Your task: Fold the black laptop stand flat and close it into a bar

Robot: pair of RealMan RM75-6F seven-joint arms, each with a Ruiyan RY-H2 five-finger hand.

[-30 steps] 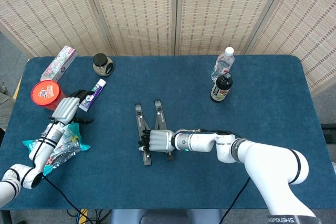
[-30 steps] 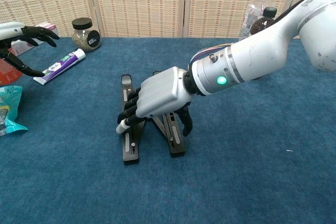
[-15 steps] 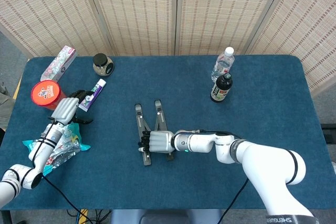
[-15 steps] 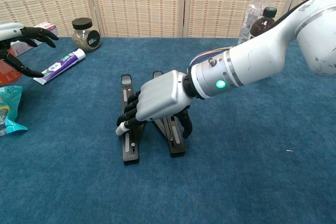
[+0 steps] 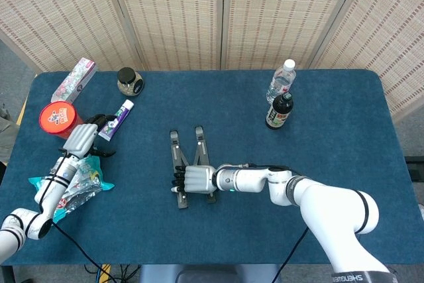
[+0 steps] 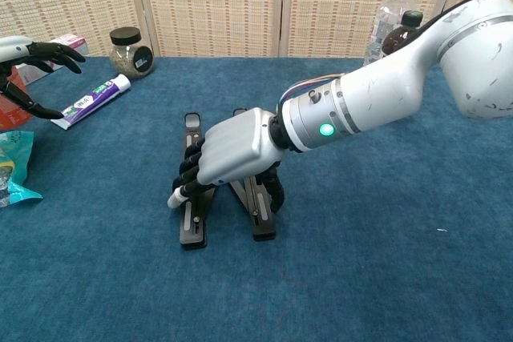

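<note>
The black laptop stand (image 5: 174, 145) lies on the blue table as two bars that spread apart toward the near side. My right hand (image 5: 196, 179) lies across its lower half. In the chest view the right hand (image 6: 232, 148) grips the stand (image 6: 191, 127), with dark fingers curled over the left bar and the thumb against the right bar. The crosspiece between the bars is hidden under the palm. My left hand (image 5: 83, 138) hovers far to the left, fingers spread and holding nothing; the chest view shows the left hand (image 6: 22, 52) near the toothpaste.
A toothpaste tube (image 5: 118, 118), a lidded jar (image 5: 128, 81), a patterned box (image 5: 74, 79), a red tin (image 5: 58, 117) and a crumpled snack bag (image 5: 76, 187) crowd the left side. A clear water bottle (image 5: 281, 80) and a dark bottle (image 5: 279, 111) stand at the back right.
My right hand has shifted slightly left, and the stand has slid a little left with it. The left hand has barely moved.
</note>
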